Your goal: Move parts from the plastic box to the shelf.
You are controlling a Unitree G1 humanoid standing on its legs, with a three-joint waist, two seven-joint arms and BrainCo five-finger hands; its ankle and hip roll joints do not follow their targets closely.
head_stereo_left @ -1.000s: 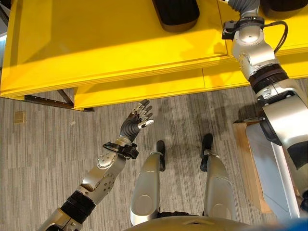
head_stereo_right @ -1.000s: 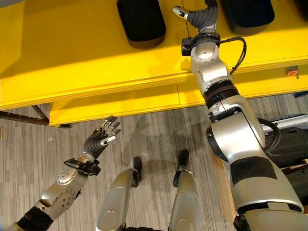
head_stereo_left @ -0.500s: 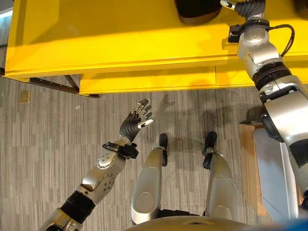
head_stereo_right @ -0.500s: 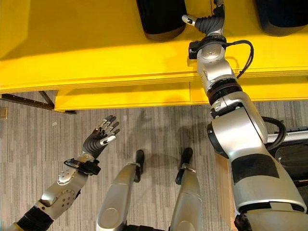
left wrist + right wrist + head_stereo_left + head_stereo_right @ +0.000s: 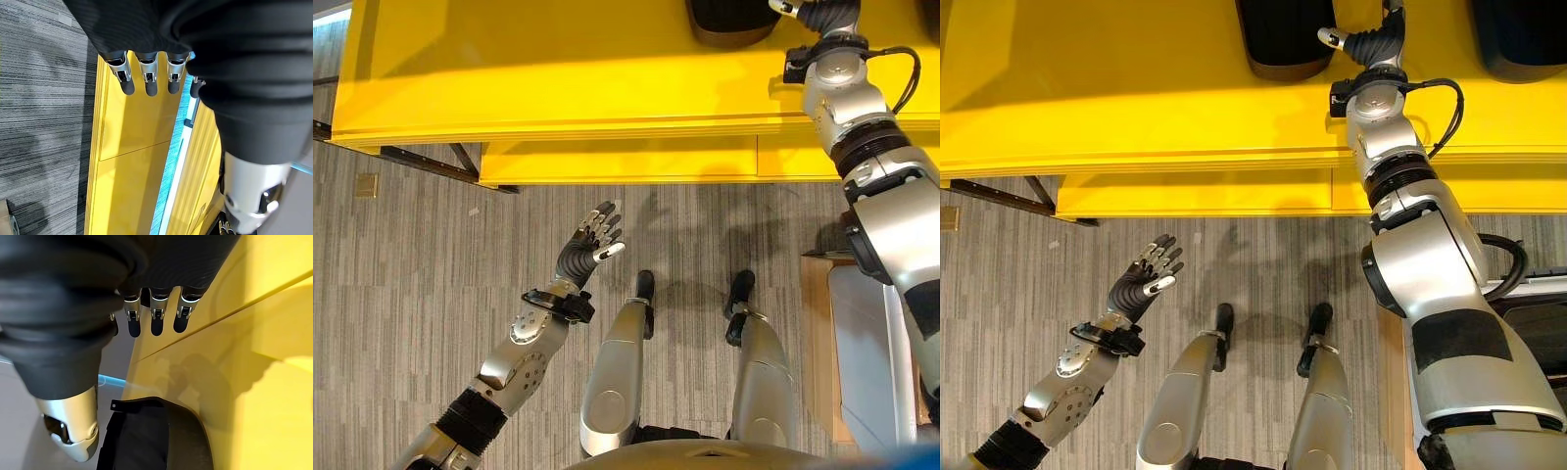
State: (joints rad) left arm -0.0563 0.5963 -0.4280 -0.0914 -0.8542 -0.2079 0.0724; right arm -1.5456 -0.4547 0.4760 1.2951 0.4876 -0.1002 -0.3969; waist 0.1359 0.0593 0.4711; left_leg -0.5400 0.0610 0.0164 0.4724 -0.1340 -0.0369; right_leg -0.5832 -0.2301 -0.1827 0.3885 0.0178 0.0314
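From my end, right hand sits relaxed and empty just beside the dark rounded part on the yellow shelf, left hand released too, so a sloppy pullback could nudge it off.

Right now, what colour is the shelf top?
Bright yellow shelf, clearest in the right eye view.

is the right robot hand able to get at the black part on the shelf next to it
Probably yes. The right robot hand is already over the yellow shelf beside the black part, fingers open and empty, with nothing between them.
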